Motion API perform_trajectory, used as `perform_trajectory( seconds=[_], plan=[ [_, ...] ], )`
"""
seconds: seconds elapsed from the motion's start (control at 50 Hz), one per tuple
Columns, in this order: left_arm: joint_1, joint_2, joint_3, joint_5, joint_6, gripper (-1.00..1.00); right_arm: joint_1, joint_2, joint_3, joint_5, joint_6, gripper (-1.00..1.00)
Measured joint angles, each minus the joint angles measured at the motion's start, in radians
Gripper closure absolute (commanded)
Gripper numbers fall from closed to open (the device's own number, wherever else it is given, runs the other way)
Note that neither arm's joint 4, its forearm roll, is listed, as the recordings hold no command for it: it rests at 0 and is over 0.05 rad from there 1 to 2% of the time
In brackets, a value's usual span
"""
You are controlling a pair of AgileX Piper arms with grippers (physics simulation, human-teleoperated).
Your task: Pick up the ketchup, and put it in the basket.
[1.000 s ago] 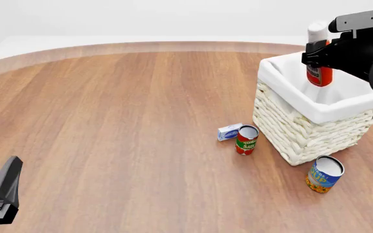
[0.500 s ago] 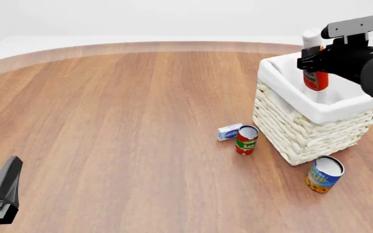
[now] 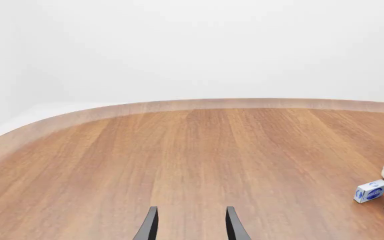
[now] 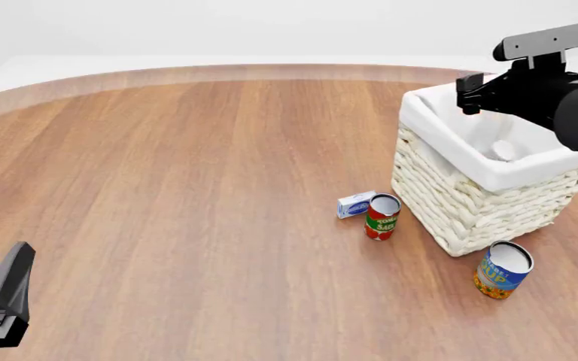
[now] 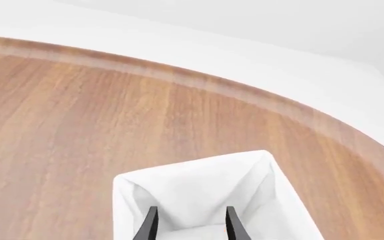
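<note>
Right gripper (image 5: pixel 188 225): hanging over the basket with its two fingers apart and nothing between them; the right wrist view is showing only white liner in the gap, so it is reading as released.
Ketchup (image 4: pixel 504 150): lying down inside the basket, I judge; the front view is showing only a small pale round shape low against the liner, likely the cap end, and a sliver of red is peeking beside one finger in the right wrist view. The bottle body is hidden below the rim.
Basket (image 4: pixel 450 197): sitting at the table's right side, open side up, its liner folded over the rim; the arm is staying above the opening, probably so the bottle drops inside the walls and not onto the rim.
Left gripper (image 3: pixel 188 227): resting low at the near left, well apart from everything; its fingers are standing apart over bare wood, holding nothing, parked out of the way since the job is on the right side.
Red can (image 4: pixel 381 216): standing just beside the basket's near left wall, untouched.
Small box (image 4: pixel 355 204): lying next to that can.
Blue can (image 4: pixel 502 270): standing near the basket's front corner.
Progress: the task is looking done or nearly so; what is remaining, in my judgement, is lifting the right arm clear without catching the liner.
</note>
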Motion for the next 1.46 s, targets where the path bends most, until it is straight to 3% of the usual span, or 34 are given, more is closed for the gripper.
perform_trajectory(
  seconds=[0.54, 1.04, 1.18, 1.46],
  plan=[
    [0.000, 0.000, 0.000, 0.000, 0.000, -1.00, 0.021, -0.018, 0.006, -0.005, -0.021, -1.00],
    [0.000, 0.000, 0.000, 0.000, 0.000, -1.00, 0.115, -0.145, 0.047, 0.010, -0.122, -1.00],
    [0.000, 0.000, 0.000, 0.000, 0.000, -1.00, 0.182, -0.201, 0.081, 0.007, -0.185, -1.00],
    [0.000, 0.000, 0.000, 0.000, 0.000, -1.00, 0.391, -0.322, 0.219, -0.031, -0.400, -1.00]
  ],
)
